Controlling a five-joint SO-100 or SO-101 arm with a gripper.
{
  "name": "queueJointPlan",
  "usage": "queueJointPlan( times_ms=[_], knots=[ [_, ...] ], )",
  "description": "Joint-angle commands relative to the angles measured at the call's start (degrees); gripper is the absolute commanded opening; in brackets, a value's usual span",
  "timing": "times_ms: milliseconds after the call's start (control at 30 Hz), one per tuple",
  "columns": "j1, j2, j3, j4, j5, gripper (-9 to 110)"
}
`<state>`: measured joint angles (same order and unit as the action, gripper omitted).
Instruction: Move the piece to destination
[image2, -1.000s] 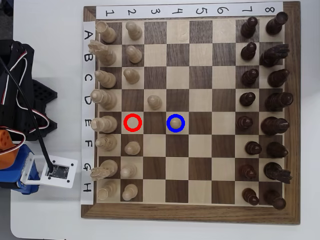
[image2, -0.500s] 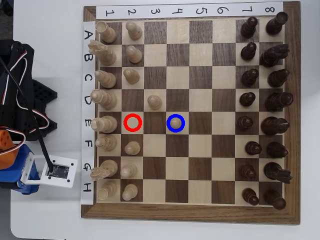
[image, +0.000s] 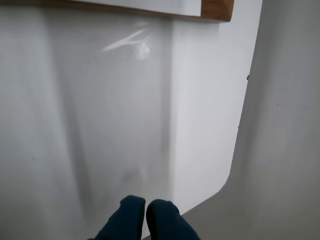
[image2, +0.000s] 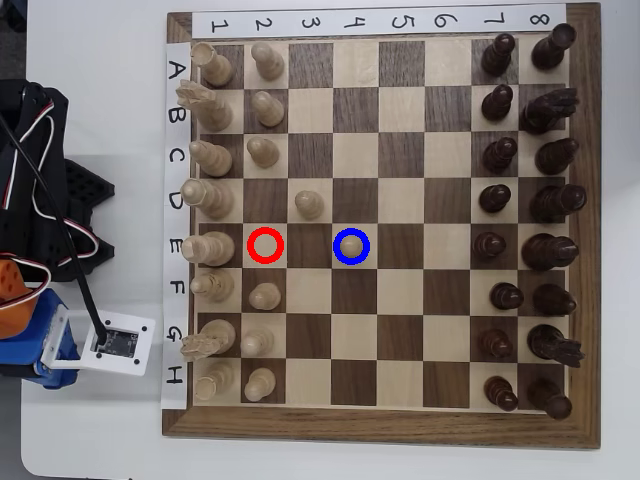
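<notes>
The small cream wooden pawn (image2: 350, 243) stands inside the blue-ringed light square (image2: 351, 262). At the board's nine o'clock, the dark-blue claw (image: 145, 210) hangs over the white bench (image: 100, 125), tips together, empty.

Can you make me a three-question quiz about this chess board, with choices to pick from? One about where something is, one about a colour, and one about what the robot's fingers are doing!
1. Where is the pale pawn that stands alone in column 4?
A. Inside the blue ring
B. Inside the red ring
C. Off the board

2. What colour is the ring around the empty square in row E?
A. Green
B. Red
C. Yellow

3. What are the fingers doing?
A. Holding a pawn
B. Closed together, holding nothing
C. Wide open over the board

Answers:
1. A, the overhead view shows the pawn's round head in the middle of the blue ring.
2. B, that ring is red and has no piece inside.
3. B, the wrist view shows the two dark tips touching over the bare white table.
</notes>
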<state>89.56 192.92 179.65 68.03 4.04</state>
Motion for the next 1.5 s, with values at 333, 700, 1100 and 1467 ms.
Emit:
queueJointPlan(
  times_ms=[333, 700, 1100, 1467],
  knots=[
    [1.41, 3.25, -1.23, -3.08, -0.88, 0],
    [1.49, 3.25, -1.23, -3.08, -0.88, 0],
    [2.29, 3.25, -1.23, -3.08, 0.00, 0],
    [2.29, 3.25, -1.23, -3.08, 0.00, 0]
  ],
)
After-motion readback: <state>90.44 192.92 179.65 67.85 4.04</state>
